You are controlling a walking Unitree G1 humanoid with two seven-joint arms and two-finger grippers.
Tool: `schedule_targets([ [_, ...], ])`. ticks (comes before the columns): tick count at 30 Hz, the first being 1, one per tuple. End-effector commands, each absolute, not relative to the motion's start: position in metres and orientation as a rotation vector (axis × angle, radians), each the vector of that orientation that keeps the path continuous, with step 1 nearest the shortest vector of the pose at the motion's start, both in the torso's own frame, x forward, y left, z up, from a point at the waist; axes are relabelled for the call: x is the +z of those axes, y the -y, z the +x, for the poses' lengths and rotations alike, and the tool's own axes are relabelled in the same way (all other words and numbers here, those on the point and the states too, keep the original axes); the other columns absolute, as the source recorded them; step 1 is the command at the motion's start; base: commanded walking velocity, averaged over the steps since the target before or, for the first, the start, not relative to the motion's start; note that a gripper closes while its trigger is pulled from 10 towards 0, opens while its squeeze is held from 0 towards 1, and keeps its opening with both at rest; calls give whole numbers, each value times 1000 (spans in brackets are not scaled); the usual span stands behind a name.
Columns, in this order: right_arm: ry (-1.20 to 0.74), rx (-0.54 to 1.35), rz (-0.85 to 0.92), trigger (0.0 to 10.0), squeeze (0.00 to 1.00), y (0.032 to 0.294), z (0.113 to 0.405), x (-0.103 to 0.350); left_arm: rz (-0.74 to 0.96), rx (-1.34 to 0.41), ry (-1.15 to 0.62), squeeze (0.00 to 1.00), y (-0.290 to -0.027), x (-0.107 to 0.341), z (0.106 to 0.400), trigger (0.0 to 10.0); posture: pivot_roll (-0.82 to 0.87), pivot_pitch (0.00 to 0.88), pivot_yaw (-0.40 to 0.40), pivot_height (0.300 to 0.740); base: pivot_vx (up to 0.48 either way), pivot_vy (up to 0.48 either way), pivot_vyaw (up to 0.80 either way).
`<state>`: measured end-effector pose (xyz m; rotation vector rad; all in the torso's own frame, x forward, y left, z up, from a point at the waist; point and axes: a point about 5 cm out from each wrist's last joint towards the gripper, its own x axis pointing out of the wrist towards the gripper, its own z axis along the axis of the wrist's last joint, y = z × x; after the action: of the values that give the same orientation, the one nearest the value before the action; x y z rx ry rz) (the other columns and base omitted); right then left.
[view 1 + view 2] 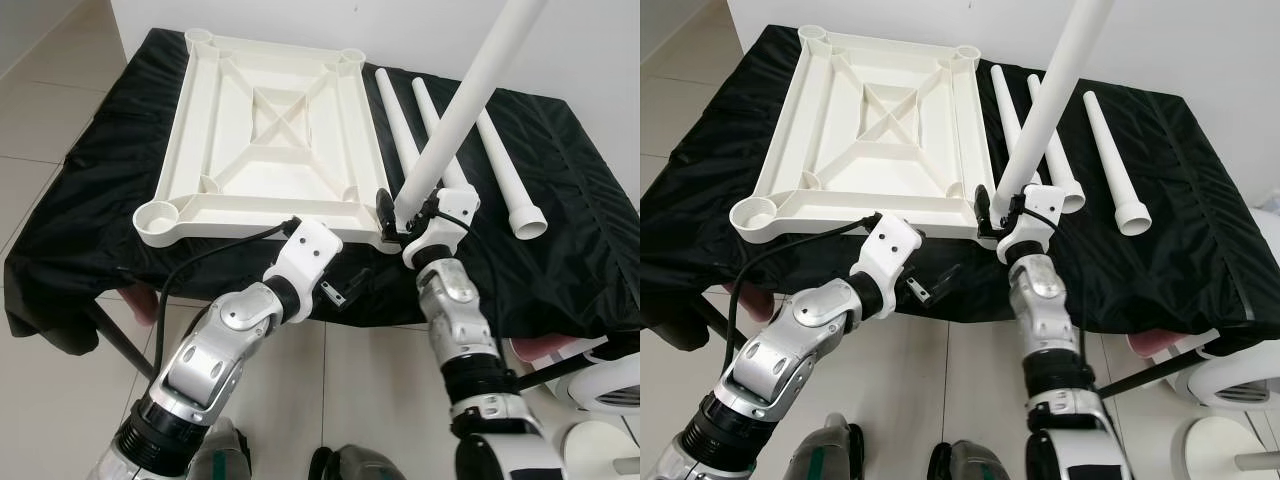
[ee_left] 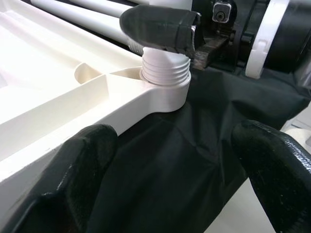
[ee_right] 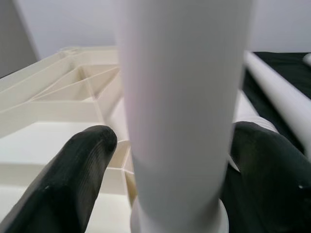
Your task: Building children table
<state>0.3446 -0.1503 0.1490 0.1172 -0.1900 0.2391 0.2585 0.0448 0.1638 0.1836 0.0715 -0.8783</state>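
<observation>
One leg (image 1: pixel 470 95) leaning in the near right corner socket (image 2: pixel 165 90) of the upturned table frame (image 1: pixel 265 130), right tool (image 1: pixel 408 218) open low around it. Left tool (image 2: pixel 165 165) spread apart beside that corner. Risk: crooked threads jamming, frame sliding on black cloth (image 1: pixel 560 200).

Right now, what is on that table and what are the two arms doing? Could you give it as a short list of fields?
surface: black cloth over a table
tabletop: white plastic tabletop lying underside up
upright leg: white table leg, its threaded end in the near right corner socket, leaning slightly
spare legs: three white legs lying on the cloth, right of the tabletop
right gripper: fingers around the upright leg near its base
left gripper: open, near the tabletop's front edge
</observation>
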Motion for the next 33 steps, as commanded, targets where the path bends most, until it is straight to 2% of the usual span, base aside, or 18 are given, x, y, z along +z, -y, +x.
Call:
schedule_targets([
  [1, 189, 261, 117, 10000, 0, 159, 346, 149, 183, -905, -77, 0, -41, 163, 257, 10000, 120, 67, -115, 740, 0, 0, 0],
  [9, 152, 426, 68, 10000, 0, 180, 356, 153, 182, -899, -72, 0, -42, 164, 258, 10000, 123, 68, -118, 740, 0, 0, 0],
  [22, 112, 636, 58, 10000, 0, 181, 355, 153, 185, -896, -70, 0, -43, 165, 259, 10000, 124, 71, -115, 740, 0, 0, 0],
  [23, 111, 650, 54, 4667, 0, 181, 354, 152, 185, -896, -70, 0, -43, 165, 259, 10000, 125, 71, -115, 740, 0, 0, 0],
  [25, 111, 650, 54, 4667, 0, 181, 354, 152, 185, -896, -70, 0, -43, 165, 259, 10000, 125, 71, -115, 740, 0, 0, 0],
  [26, 110, 660, 53, 0, 0, 182, 354, 152, 185, -896, -70, 0, -43, 165, 259, 10000, 125, 71, -114, 740, 0, 0, 0],
  [33, 118, 667, 69, 0, 0, 185, 355, 151, 186, -896, -71, 0, -43, 164, 258, 10000, 124, 70, -115, 740, 0, 0, 0],
])
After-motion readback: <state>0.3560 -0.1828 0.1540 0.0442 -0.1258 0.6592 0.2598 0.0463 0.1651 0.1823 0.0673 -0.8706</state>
